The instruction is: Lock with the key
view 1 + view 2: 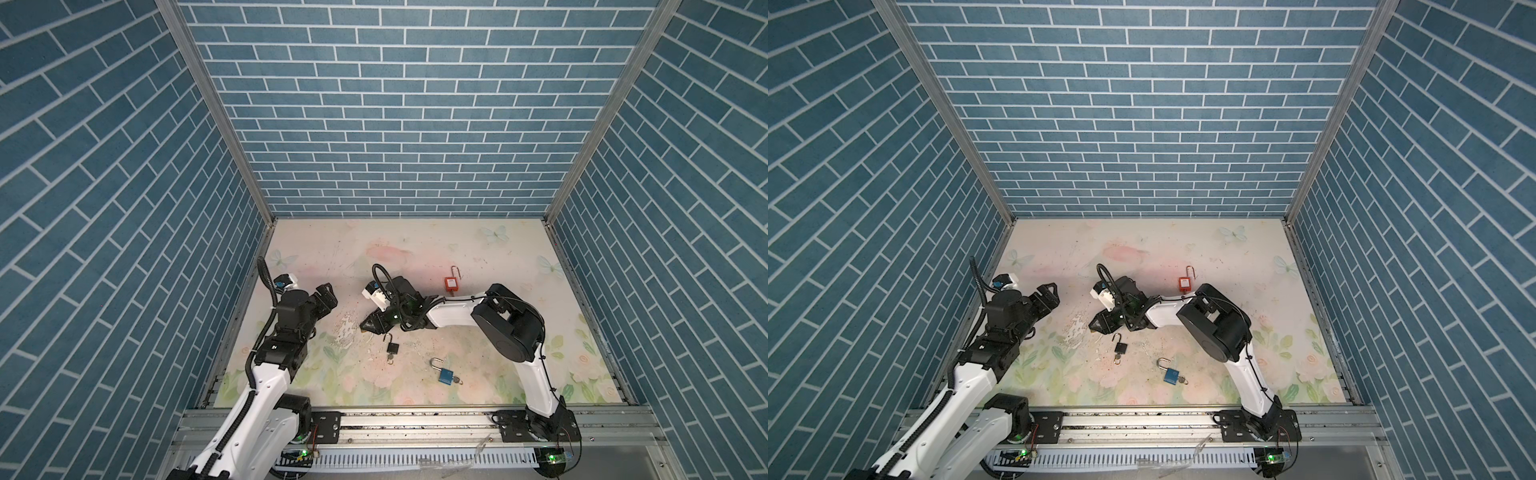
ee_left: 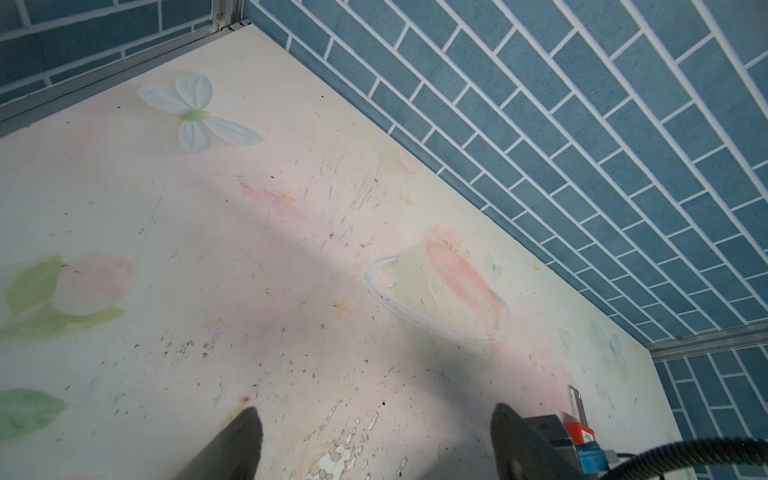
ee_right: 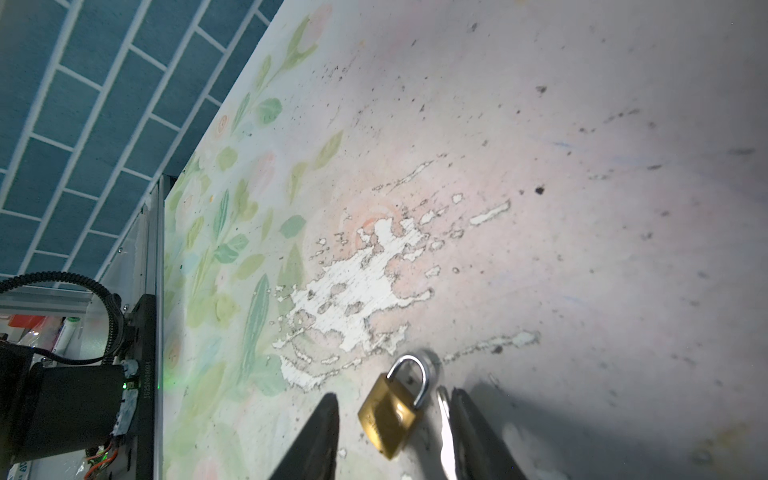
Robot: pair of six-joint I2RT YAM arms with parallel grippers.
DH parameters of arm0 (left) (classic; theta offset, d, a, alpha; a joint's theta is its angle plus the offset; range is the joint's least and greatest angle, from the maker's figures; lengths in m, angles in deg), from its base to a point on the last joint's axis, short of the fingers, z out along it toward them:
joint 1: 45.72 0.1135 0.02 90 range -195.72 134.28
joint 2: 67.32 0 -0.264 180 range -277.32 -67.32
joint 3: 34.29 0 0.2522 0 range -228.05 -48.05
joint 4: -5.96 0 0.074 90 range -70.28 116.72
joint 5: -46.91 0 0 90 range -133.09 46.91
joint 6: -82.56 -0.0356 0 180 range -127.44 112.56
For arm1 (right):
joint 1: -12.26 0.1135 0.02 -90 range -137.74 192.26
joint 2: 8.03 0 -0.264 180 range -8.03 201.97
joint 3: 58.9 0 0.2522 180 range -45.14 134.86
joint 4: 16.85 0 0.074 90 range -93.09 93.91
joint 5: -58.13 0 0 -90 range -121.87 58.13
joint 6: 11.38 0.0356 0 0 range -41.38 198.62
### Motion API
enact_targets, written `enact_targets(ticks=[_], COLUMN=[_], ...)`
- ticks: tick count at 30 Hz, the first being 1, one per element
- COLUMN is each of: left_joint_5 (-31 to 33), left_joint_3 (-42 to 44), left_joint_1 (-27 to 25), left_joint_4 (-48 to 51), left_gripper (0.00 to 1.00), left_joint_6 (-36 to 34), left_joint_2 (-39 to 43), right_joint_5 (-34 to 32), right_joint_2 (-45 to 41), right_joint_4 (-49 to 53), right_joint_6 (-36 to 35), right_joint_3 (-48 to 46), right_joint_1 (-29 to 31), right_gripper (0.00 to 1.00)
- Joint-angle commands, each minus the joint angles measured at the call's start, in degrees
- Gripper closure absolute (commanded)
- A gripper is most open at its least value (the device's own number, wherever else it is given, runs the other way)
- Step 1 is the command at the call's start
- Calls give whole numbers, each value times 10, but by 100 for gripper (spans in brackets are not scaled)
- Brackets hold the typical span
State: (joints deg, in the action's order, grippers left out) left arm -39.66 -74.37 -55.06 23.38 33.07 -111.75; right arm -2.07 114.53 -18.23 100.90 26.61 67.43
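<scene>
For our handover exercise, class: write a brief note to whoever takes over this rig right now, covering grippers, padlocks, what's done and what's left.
Left gripper: open, empty, above the left of the table.
Right gripper: open, low, jaws either side of the brass padlock, not gripping it.
Black padlock, key at its base, and blue padlock, second key at its base, lie nearer the front; red padlock lies farther back.
Done: approach to the brass padlock only.
Left: grip it, its shackle already shut.

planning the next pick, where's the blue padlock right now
In both top views the blue padlock lies near the front of the table, right of the dark padlock.
</scene>
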Motion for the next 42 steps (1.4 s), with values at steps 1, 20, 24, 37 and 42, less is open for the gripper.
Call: enact_targets(ticks=[1, 20, 24, 37, 42], left_joint_5=[11, 24, 81, 88, 73], left_joint_3=[-3, -109, -117, -142, -179], left_joint_1=[2, -126, -241, -479, -484], left_joint_4=[16, 205, 237, 208, 196], left_gripper=[12, 13, 13, 27, 30], left_joint_6=[3, -57, -25, 72, 54], left_joint_2=[12, 38, -7, -237, -325], right_joint_5=[-1, -257, -307, -506, -482], right_joint_2=[-1, -371, -443, -536, -583], right_joint_4=[12, -172, -181, -55, -53], right_joint_6=[11, -26, -16, 3, 17], right_joint_3=[-2, -292, -381, -458, -510], right_joint_1=[4, 17, 19, 11, -11], right_gripper=[55, 36, 22, 17, 17])
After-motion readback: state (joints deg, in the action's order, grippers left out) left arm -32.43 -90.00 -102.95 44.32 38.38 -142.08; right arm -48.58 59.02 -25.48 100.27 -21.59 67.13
